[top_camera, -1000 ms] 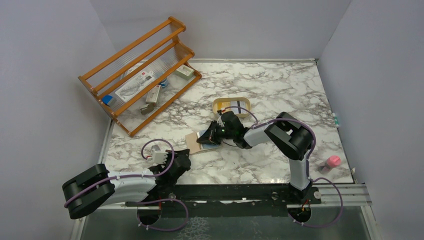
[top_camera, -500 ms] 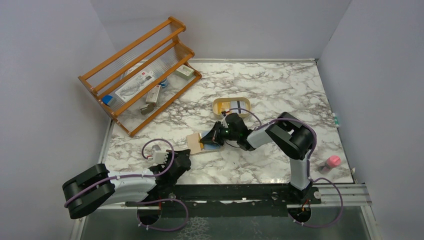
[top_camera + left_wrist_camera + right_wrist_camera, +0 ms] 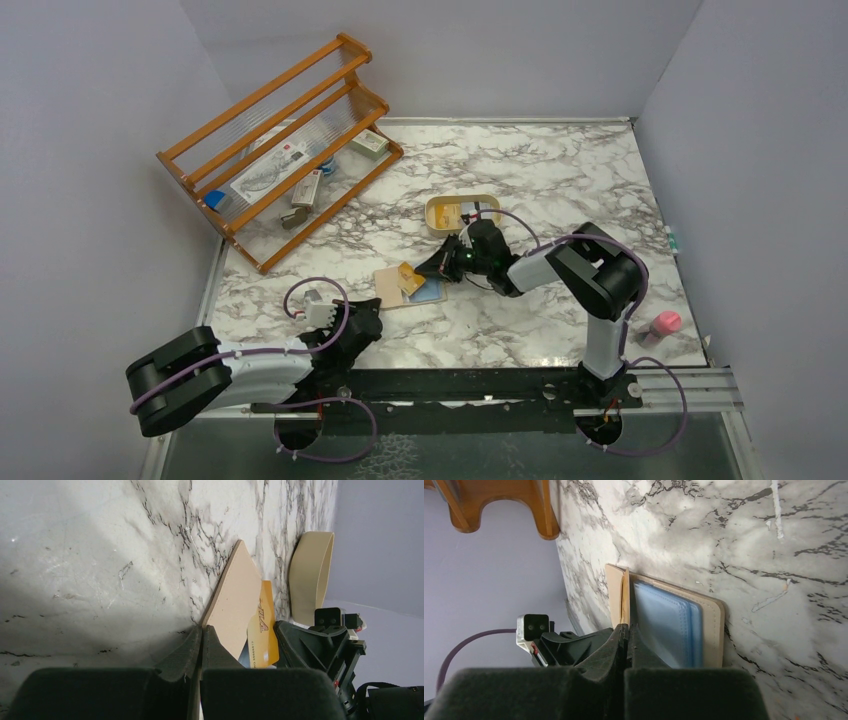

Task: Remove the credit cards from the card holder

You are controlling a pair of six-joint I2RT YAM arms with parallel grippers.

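Note:
The card holder (image 3: 388, 285) lies open on the marble, tan flap to the left, light blue inside (image 3: 664, 625) facing up. My right gripper (image 3: 437, 268) is shut on the yellow-orange credit card (image 3: 407, 274), which sticks out over the holder's fold. In the left wrist view that card (image 3: 263, 630) stands beside the tan flap (image 3: 235, 595). In the right wrist view it shows only as a thin edge between my jaws (image 3: 626, 629). My left gripper (image 3: 372, 310) is shut at the holder's near corner (image 3: 202, 629), and the tan edge runs into its jaws. I see no other card in the holder.
A cream oval tray (image 3: 436, 215) stands just behind the right gripper, its contents partly hidden by the arm. A wooden rack (image 3: 280, 150) with small items fills the back left. A pink object (image 3: 665, 322) sits near the right front edge.
My right gripper has drawn back to the right with the yellow-orange card, pulling it out of the holder. The left arm has not moved.

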